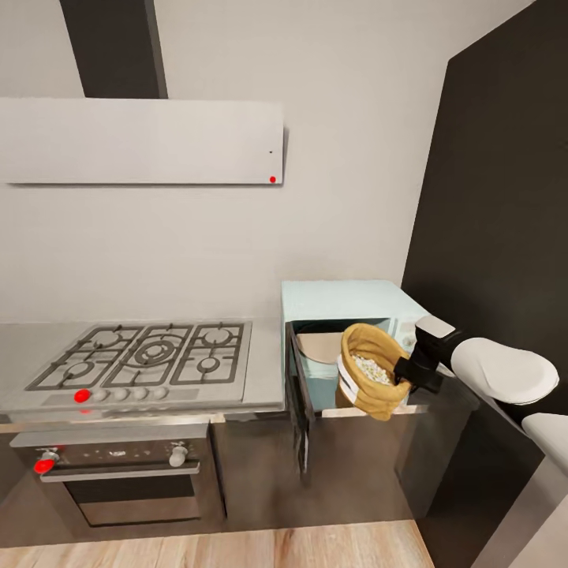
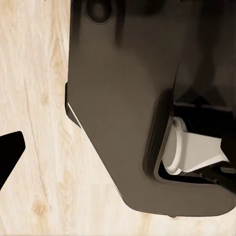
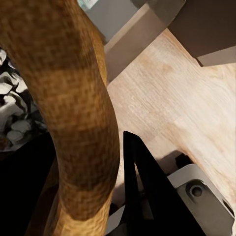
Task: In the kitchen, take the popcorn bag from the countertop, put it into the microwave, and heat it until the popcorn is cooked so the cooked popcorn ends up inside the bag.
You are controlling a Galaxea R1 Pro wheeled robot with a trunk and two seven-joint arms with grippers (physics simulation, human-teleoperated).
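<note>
The pale mint microwave stands on the grey countertop with its dark door swung open to the left. The tan popcorn bag hangs tilted at the microwave's open mouth, its lower end over the front sill. My right gripper is shut on the bag's rolled rim from the right. Whitish popcorn shows inside the sack. In the right wrist view the thick rim runs past one dark finger, with popcorn beside it. A dark fingertip of my left gripper hangs over the wood floor.
A gas hob and an oven lie left of the microwave, under a white hood. A tall dark cabinet closes the right side. A pale round plate sits inside the microwave. My own dark base is below the left arm.
</note>
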